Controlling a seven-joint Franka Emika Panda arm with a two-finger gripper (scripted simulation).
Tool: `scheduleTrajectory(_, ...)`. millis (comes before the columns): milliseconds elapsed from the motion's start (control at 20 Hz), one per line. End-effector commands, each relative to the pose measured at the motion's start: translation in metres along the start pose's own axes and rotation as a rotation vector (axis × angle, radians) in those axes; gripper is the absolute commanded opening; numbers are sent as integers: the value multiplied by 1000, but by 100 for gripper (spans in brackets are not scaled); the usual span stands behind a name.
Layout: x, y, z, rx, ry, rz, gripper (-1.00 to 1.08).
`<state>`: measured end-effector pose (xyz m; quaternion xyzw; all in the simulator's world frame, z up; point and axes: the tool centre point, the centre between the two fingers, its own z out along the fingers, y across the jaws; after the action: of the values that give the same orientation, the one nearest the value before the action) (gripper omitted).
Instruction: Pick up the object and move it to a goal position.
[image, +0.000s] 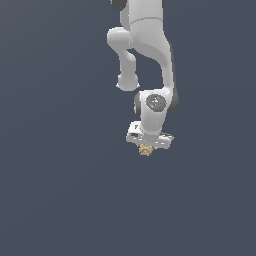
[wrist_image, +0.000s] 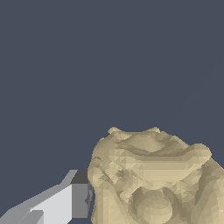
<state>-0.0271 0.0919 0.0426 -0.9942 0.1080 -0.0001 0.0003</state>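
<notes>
**A:** ok so where's the chunk at? I only see a white arm (image: 150, 45) coming down from the top centre of the exterior view; almost everything else is flat dark blue-grey.

**B:** look right under the wrist; the object (image: 145, 150) is that tiny tan-yellow lump just below centre of the frame, tucked up against the underside of the claw (image: 146, 148); it's way smaller than the hand body above it.

**A:** is it actually gripped or just sitting near it?

**B:** the wrist view helps here; the object (wrist_image: 153, 179) fills the lower right of that frame, lumpy and mottled with bumps and dents all over; one finger (wrist_image: 76, 199) comes in from the lower left, light grey with a darker tip, and that tip is pressed right against the lump's side; so I'd say the claw is clenched around the object; the other finger is hidden behind the lump, can't see it.

**A:** touching a worktop or up in the air?

**B:** honestly can't tell; the background is one even colour in both views, no edge and no shadow under the chunk that I can make out; the claw points downward in the exterior view, with the lump poking out just past its lower edge.
</notes>
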Motion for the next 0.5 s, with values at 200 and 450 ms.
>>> scheduleTrajectory(200, 13, 20, -10, 0, 0, 1, -100)
scheduleTrajectory(450, 35, 54, -27, 0, 0, 1, -100)
